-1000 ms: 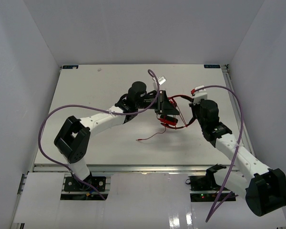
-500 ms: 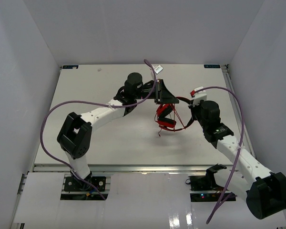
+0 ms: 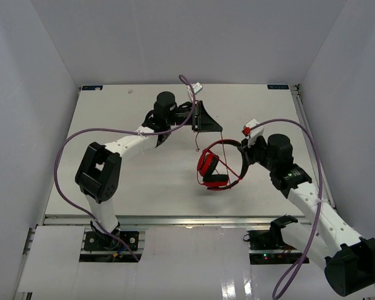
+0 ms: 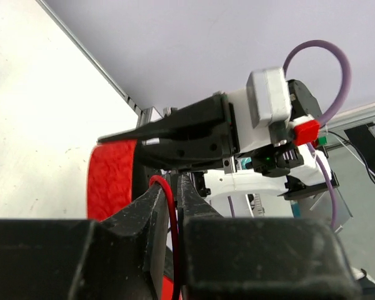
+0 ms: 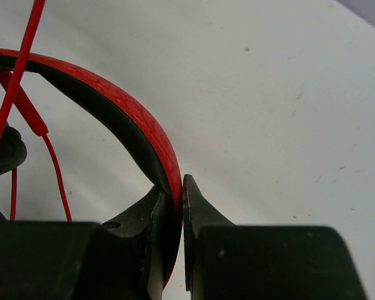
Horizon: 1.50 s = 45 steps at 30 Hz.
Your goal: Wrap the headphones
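Headphones [image 3: 217, 167]: on table [image 3: 112, 181], right of centre; headband in the right gripper [image 5: 175, 185], at their right. Cord [image 4: 174, 219]: leads back-left from them into the left gripper [image 4: 170, 181].

L arm [image 3: 128, 145] & R arm [image 3: 312, 203]: white links, black joints, purple cable [image 3: 65, 150] looped off each; L gripper [image 4: 174, 190], R gripper [image 5: 175, 190] black; red tab [image 3: 245, 130] nr R wrist

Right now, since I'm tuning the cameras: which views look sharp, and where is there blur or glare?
Top external: evenly lit, sharp on the headphones, glare along the bottom edge. Left wrist: close fingers soft, cord crisp. Right wrist: headband sharp, fingers soft.
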Tool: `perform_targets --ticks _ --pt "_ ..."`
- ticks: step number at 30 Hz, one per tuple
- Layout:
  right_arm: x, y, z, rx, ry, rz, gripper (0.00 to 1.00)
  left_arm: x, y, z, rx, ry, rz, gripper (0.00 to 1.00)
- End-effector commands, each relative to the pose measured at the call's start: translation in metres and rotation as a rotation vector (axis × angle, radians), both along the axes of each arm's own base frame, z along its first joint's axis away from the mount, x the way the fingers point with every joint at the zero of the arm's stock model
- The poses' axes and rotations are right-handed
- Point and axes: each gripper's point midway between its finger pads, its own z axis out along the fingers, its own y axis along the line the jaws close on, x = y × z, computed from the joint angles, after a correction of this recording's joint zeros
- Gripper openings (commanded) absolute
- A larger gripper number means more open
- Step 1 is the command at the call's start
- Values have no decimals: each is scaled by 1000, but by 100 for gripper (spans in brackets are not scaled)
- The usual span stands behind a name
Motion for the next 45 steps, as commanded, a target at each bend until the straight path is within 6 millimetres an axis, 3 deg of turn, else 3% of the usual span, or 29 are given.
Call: perform_targets --ticks 1,7,16,27,38,43,45 --pt "-28 34 20 57 26 250 8 1 32 20 -120 -92 1 22" --pt "-27 33 29 61 33 249 8 -23 56 15 -237 -144 -120 19" --pt "-12 19 57 67 13 186 8 -42 77 -23 -283 -172 -189 11" --pt "10 2 66 136 86 77 8 -58 84 4 -307 -371 -191 11" --pt "21 0 97 237 118 60 8 -69 89 -10 -296 -392 -169 9" --pt "18 9 114 338 180 78 8 -63 87 -12 -320 -408 -118 15" --pt "17 14 116 375 217 91 8 -60 86 -10 -337 -410 -93 25"
